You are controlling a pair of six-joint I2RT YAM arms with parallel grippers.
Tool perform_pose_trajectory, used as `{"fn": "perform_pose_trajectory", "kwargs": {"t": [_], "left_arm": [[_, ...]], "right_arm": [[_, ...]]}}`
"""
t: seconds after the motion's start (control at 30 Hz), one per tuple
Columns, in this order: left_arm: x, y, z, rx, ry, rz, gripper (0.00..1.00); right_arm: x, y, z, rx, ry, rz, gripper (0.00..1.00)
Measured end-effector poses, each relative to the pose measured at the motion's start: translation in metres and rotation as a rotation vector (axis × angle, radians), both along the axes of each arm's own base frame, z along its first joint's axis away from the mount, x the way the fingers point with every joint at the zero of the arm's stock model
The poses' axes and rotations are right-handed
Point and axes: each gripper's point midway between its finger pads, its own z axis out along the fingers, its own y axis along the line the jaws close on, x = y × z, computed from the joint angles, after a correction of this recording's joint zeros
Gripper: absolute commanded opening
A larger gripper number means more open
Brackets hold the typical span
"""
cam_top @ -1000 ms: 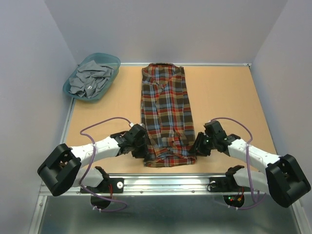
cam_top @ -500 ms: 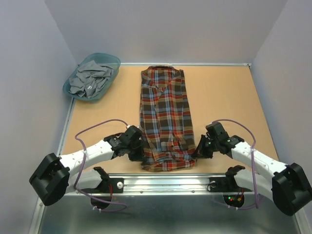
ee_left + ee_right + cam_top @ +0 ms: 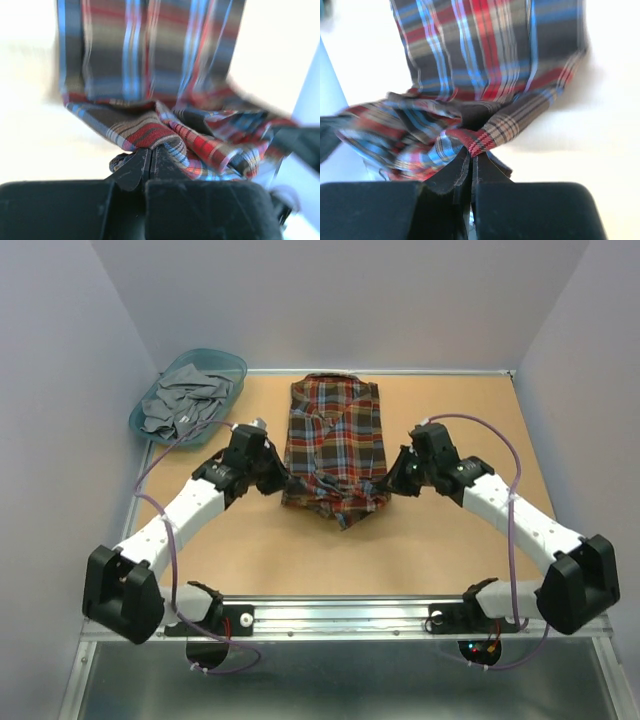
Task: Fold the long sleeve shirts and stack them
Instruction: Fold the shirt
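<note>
Left gripper [image 3: 282, 481] is clamped on the shirt's [image 3: 335, 430] near left corner, right gripper [image 3: 393, 480] on its near right corner; the hem sags between them, over the shirt's middle.

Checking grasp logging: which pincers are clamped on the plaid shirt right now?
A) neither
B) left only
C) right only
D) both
D: the wrist views show the left pincer and the right pincer each closed on a bunched fold of the plaid flannel shirt.
</note>
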Motion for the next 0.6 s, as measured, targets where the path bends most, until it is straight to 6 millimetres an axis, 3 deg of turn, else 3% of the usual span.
{"fn": "perform_pose_trajectory", "kwargs": {"t": [0.17,0.43,0.6], "left_arm": [[0.055,0.012,0.009,0.031,-0.036,0.047,0.00],[0.117,0.033,-0.012,0.073,0.003,0.087,0.00],[0.157,0.033,-0.021,0.086,0.004,0.078,0.00]], "right_arm": [[0.046,0.002,0.006,-0.041,-0.013,-0.037,0.01],[0.120,0.000,0.007,-0.071,-0.027,-0.076,0.01],[0.156,0.000,-0.009,-0.087,-0.013,-0.093,0.01]]}}
